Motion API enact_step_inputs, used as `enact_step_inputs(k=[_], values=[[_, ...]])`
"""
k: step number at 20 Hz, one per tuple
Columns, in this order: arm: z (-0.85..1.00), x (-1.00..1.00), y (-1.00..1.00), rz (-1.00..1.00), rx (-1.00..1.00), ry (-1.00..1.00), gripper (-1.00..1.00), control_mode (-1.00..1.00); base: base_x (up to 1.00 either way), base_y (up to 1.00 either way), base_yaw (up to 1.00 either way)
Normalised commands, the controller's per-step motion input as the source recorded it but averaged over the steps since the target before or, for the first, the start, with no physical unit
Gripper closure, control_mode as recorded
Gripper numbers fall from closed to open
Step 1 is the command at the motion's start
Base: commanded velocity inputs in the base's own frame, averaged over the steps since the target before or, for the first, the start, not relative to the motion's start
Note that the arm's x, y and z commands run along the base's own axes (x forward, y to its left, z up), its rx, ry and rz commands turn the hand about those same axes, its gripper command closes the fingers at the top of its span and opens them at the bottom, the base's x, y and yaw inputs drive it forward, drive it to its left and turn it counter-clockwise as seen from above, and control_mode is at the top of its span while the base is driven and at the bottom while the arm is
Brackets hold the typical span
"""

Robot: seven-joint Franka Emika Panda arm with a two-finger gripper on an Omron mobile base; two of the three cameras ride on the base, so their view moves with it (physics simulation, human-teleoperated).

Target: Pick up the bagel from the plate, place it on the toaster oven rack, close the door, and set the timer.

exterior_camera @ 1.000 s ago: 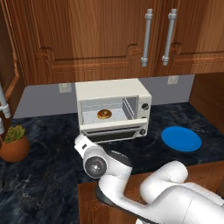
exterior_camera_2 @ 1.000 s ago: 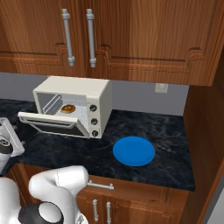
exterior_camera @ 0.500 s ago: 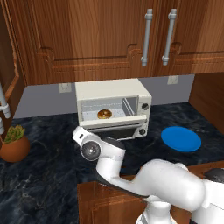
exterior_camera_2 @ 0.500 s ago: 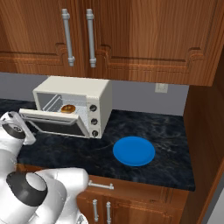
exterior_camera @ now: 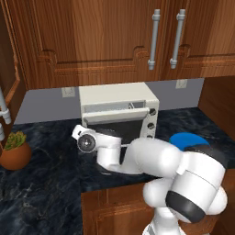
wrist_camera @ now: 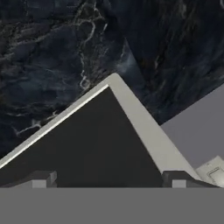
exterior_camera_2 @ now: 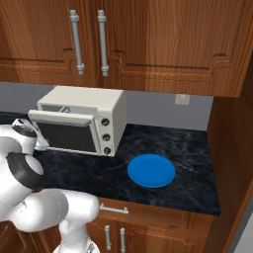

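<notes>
Closing the door was the step in hand. The cream-white rectangular door with its dark glass panel [exterior_camera: 120, 125] was seen nearly upright against the front of the cream-white boxy toaster oven [exterior_camera_2: 84, 117], its top edge leaning a little outward in both base views. The white robot arm [exterior_camera: 137, 156] reached low across the dark marbled stone counter [exterior_camera_2: 188, 173] to the door's lower left corner; whether it touched the door could not be told. In the hand view, the two dark finger tips of the gripper [wrist_camera: 109, 178] were seen set well apart, with the door's glass and pale frame edge [wrist_camera: 144, 127] lying beyond them and nothing held between them: the jaws stood wide open.

The flat round bright blue plate [exterior_camera_2: 151, 170] lay bare on the counter, to the right of the oven and apart from it. The bagel was therefore judged to lie inside the oven on the rack, hidden behind the dark glass; this could not be confirmed, as the cavity was screened by the door.

The next move was judged to call for a final push until the door's frame sat flush with the oven's face. After that, the hand would need to be brought to the column of three small round knobs [exterior_camera_2: 105, 135] on the oven's right panel, so that the timer could be turned. Which knob served as the timer could not be told.
</notes>
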Motion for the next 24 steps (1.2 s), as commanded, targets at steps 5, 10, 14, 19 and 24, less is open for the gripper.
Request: enact_step_inputs(k=[5, 10, 14, 19, 24], values=[[0.0, 0.78, 0.02, 0.0, -0.13, 0.0, -1.0, -1.0, 0.0, 0.0, 0.0], [0.0, 0.4, 0.01, 0.0, -0.15, 0.0, -1.0, -1.0, 0.0, 0.0, 0.0], [0.0, -0.46, 0.0, 0.0, -0.15, -0.01, -1.0, -1.0, 0.0, 0.0, 0.0], [0.25, -1.0, -0.25, 0.0, -0.04, 0.0, -1.0, -1.0, 0.0, 0.0, 0.0], [0.86, -0.99, -0.44, -0.01, 0.05, 0.0, -1.0, -1.0, 0.0, 0.0, 0.0]])
